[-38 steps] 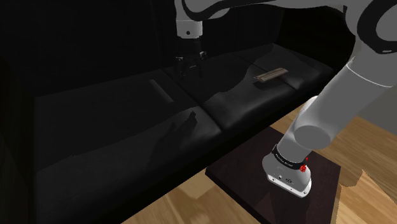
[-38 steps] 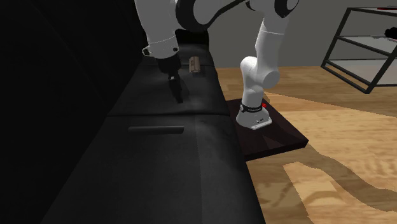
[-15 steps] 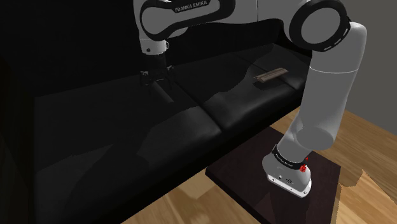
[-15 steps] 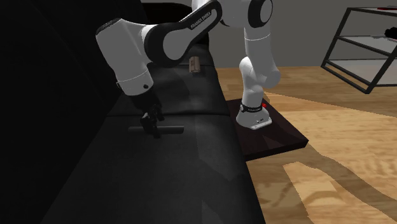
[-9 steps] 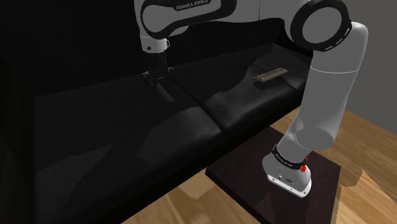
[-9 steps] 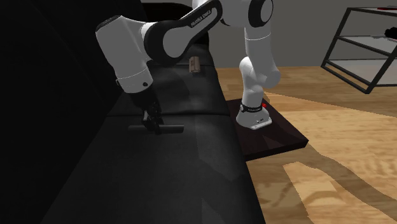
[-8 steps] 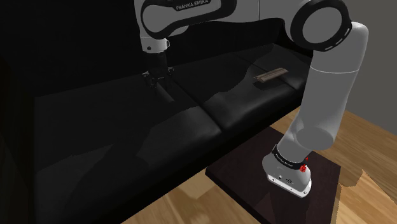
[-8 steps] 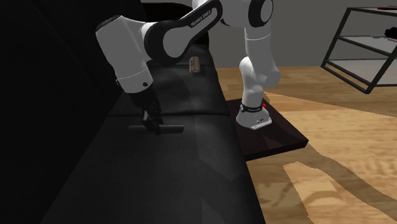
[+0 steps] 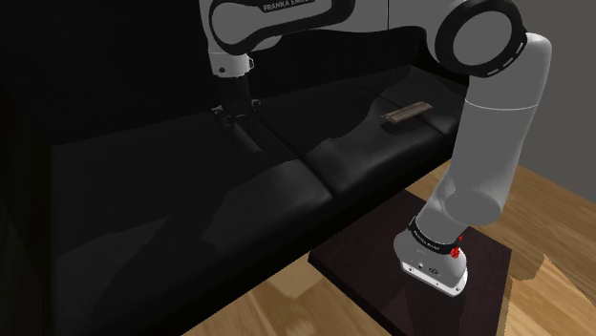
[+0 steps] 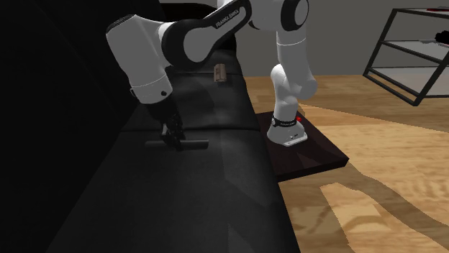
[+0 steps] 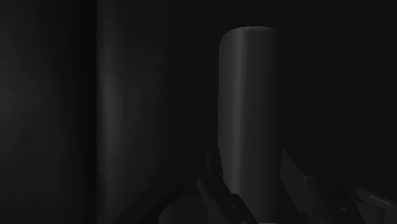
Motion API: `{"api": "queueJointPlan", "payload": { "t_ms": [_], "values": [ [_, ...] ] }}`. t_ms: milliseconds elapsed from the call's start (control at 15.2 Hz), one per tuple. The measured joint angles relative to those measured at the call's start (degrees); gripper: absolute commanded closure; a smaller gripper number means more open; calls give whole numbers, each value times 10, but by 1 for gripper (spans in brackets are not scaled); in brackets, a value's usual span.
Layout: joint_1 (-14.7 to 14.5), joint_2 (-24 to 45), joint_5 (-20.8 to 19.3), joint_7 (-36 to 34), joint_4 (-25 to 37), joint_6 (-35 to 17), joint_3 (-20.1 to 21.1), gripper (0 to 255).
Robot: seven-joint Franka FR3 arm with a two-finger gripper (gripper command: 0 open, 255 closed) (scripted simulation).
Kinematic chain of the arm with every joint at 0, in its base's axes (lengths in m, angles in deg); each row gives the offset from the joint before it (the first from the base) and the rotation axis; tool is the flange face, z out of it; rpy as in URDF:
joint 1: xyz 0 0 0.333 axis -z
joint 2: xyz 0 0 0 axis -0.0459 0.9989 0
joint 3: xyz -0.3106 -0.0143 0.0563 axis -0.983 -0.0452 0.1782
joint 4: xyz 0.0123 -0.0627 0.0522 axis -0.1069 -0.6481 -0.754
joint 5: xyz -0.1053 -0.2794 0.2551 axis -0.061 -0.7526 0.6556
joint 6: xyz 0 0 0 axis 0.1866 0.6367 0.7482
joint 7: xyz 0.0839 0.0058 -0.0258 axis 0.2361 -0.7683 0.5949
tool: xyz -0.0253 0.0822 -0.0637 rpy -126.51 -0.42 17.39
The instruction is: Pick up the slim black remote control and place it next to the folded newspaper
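The tool [image 10: 173,141] is lowered onto the seat of a black sofa [image 9: 143,191], pointing straight down from the white arm [image 9: 497,143]. It is closed on the slim black remote control [image 10: 193,144], which lies flat on the cushion – a long, thin bar seen crosswise in the second exterior view. In the wrist view the remote control [image 11: 248,95] runs straight away from the tool [image 11: 249,156], with one black finger [image 11: 213,167] set against each long edge near its middle. The folded newspaper [image 9: 406,114] – a tan strip – lies well apart from the remote control, on the sofa cushion at the shoulder view's right. The dark stand [image 9: 478,277] is set on a wooden floor [image 10: 374,180] just beside the sofa front.
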Motion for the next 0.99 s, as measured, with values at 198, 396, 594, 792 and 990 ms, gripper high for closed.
{"api": "queueJointPlan", "payload": {
  "t_ms": [198, 396, 594, 792, 990],
  "values": [
    [1, -4, 1, -1, 17, 21, 0, 255],
    [-1, -4, 1, -5, 39, 43, 1, 255],
    [-1, -6, 2, -7, 57, 64, 2, 255],
    [-2, -1, 0, -10, 87, 89, 2, 255],
    [-3, -2, 1, -13, 109, 111, 3, 255]
  ]
}}
